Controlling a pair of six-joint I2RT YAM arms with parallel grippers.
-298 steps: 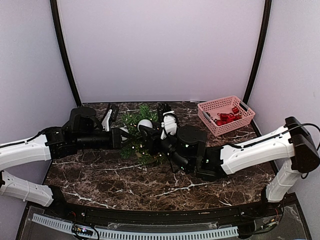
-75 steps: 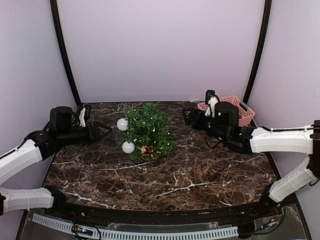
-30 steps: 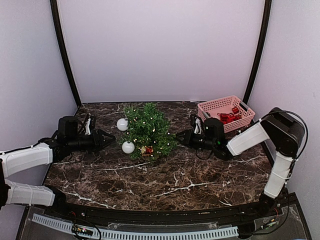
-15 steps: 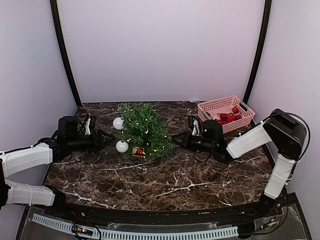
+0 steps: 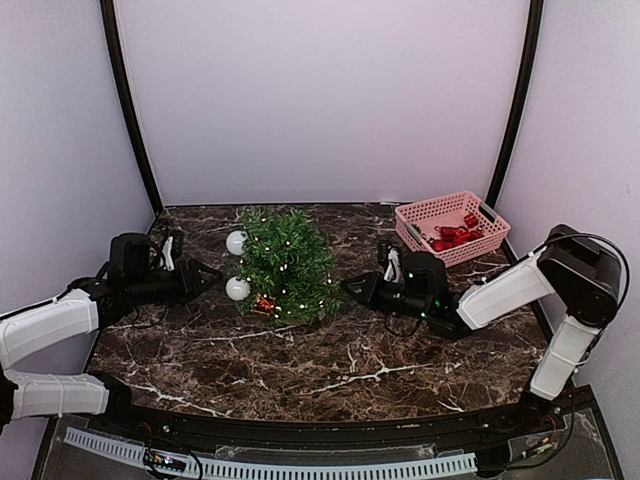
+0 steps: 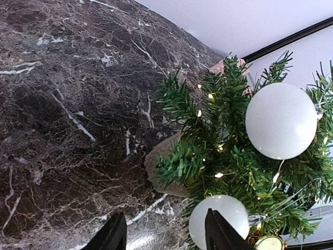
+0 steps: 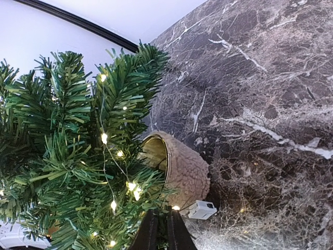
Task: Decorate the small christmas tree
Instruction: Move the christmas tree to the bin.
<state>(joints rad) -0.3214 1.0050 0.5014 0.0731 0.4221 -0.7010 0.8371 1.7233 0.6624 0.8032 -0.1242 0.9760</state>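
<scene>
A: Tree position, axis?
B: The small christmas tree [image 5: 285, 262] stands on the marble table [image 5: 300, 362], well to the left of the pink basket [image 5: 470, 250]. Its long axis is near vertical, tip up, burlap base [image 7: 181, 169] down. Slight lean not resolvable.
A: Grippers?
B: Right gripper [image 7: 159, 219], on the tree's basket-facing side: fingers pressed narrow, tips among the lowest branches. Cannot tell if a twig is pinched. Left gripper [image 6: 164, 216], on the side away from the basket: fingers partly open, holding nothing, near two white balls [image 6: 281, 121].
</scene>
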